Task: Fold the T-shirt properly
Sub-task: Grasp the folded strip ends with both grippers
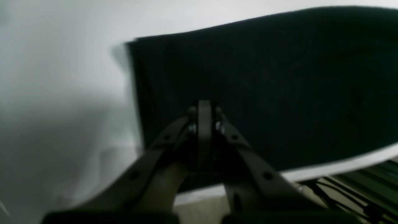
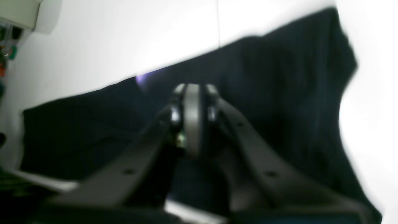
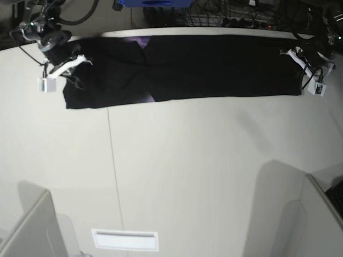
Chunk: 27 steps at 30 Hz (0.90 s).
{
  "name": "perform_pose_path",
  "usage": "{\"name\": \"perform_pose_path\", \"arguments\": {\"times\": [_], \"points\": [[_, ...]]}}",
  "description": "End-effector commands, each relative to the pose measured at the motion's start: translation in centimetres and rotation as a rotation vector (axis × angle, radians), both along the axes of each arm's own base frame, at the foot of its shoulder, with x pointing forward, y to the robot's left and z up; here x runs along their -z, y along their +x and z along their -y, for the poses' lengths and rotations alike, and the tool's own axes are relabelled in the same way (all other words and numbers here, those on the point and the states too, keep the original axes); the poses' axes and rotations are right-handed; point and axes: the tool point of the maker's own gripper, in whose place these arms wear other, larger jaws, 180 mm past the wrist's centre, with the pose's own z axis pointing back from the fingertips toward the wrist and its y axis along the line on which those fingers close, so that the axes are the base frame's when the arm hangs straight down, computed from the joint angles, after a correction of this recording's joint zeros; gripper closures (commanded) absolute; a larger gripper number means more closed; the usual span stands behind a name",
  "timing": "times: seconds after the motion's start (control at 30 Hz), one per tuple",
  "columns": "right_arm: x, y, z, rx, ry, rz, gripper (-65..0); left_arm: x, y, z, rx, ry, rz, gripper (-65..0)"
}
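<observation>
Both gripper tips, left [image 1: 204, 107] and right [image 2: 192, 93], closed above the T-shirt [image 3: 214, 67].

Both wrist views are blurred; the T-shirt [image 1: 264, 93] is cut off by the right edge of the left wrist view. In the base view, both grippers are too small for jaw state to be told.

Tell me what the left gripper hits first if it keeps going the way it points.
Most likely the T-shirt: in the left wrist view the left gripper, its fingers together, points at the black cloth near its short edge. Blur hides how near the tips are.
</observation>
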Motion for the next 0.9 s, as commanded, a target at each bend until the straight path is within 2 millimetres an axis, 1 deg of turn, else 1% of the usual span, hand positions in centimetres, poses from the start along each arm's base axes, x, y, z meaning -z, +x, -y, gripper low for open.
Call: {"name": "perform_pose_path", "arguments": {"times": [0.0,0.07,0.13,0.2,0.3,0.33,0.4,0.47,0.53,0.6,0.7,0.77,0.8,0.87], "points": [[0.6,0.2,0.0,-0.010,-0.019,-0.012,0.0,-0.1,0.4,-0.1,0.018,0.019,0.006,0.0],[2.7,0.3,0.4,-0.003,-0.059,-0.071,0.0,1.4,0.2,0.2,0.025,0.043,-0.038,0.0],[4.8,0.4,1.2,0.043,-0.071,-0.131,0.0,2.9,-0.1,-0.1,0.014,0.081,-0.083,0.0],[6.1,0.8,1.6,0.049,-0.085,-0.161,0.0,4.2,-0.1,-0.2,0.007,0.103,-0.120,0.0],[7.3,1.9,2.0,0.057,-0.088,-0.180,0.0,5.6,0.7,0.7,0.025,0.105,-0.147,0.0],[7.5,2.3,2.4,0.071,-0.088,-0.182,0.0,5.9,1.2,1.2,0.034,0.097,-0.148,0.0],[7.7,3.3,3.3,0.105,-0.085,-0.181,0.0,6.1,2.4,2.0,0.039,0.082,-0.133,0.0],[7.9,3.8,4.4,0.135,-0.096,-0.184,0.0,5.8,3.6,2.3,0.042,0.073,-0.111,0.0],[7.8,4.1,5.2,0.155,-0.110,-0.183,0.0,5.3,4.7,2.5,0.045,0.073,-0.088,0.0],[7.5,4.2,5.3,0.151,-0.113,-0.173,0.0,4.7,5.7,2.4,0.042,0.075,-0.061,0.0],[6.3,4.8,5.1,0.145,-0.107,-0.136,0.0,3.1,7.0,2.3,0.048,0.091,-0.008,0.0],[4.5,5.5,4.4,0.115,-0.095,-0.068,0.0,1.5,7.7,2.1,0.056,0.114,0.041,0.0],[3.8,5.5,4.0,0.099,-0.079,-0.041,0.0,0.7,7.9,1.7,0.041,0.124,0.066,0.0],[1.7,5.9,3.3,0.079,-0.051,0.031,0.0,-0.8,8.1,0.4,-0.019,0.127,0.119,0.0]]}}
